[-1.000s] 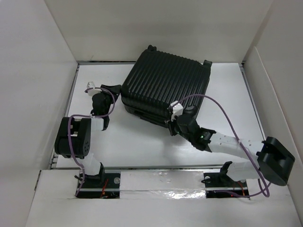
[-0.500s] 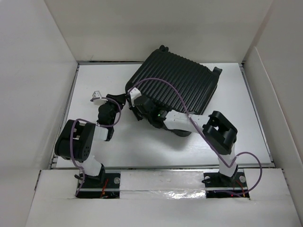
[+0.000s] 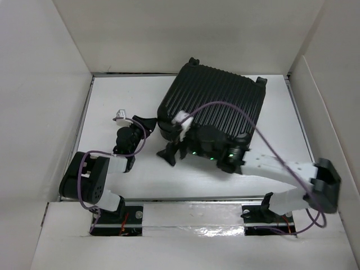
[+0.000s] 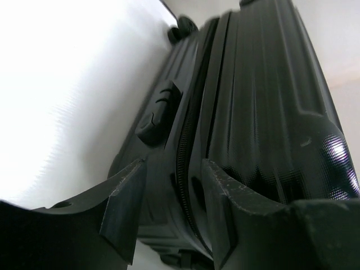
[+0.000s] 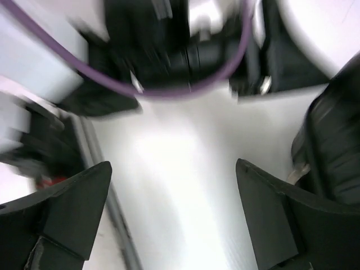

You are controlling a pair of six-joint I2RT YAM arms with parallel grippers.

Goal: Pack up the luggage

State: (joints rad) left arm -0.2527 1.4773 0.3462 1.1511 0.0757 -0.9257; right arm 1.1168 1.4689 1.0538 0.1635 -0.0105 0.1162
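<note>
The luggage point(image 3: 219, 107) is a black ribbed suitcase lying closed and askew at the back right of the white table point(image 3: 112, 101). My left gripper point(image 3: 151, 122) sits at its left corner. In the left wrist view that gripper point(image 4: 171, 197) stands partly open, its fingers point(image 4: 124, 214) framing the zipper seam of the luggage point(image 4: 264, 101) just beyond them, with nothing held. My right gripper point(image 3: 169, 156) hovers over the bare table in front of the luggage's near-left corner. In the right wrist view it point(image 5: 174, 208) is wide open and empty, the luggage point(image 5: 332, 146) at the right edge.
White walls box in the table on three sides. A taped strip point(image 3: 191, 216) runs along the near edge between the arm bases. A purple cable point(image 3: 225, 109) arcs over the luggage. A caster wheel point(image 4: 183, 25) and a side handle point(image 4: 157, 115) show on the luggage.
The luggage has slid right and turned. My right gripper left its near edge, swept to the left corner, then rose higher above the table and opened wide. The left gripper edged right.
</note>
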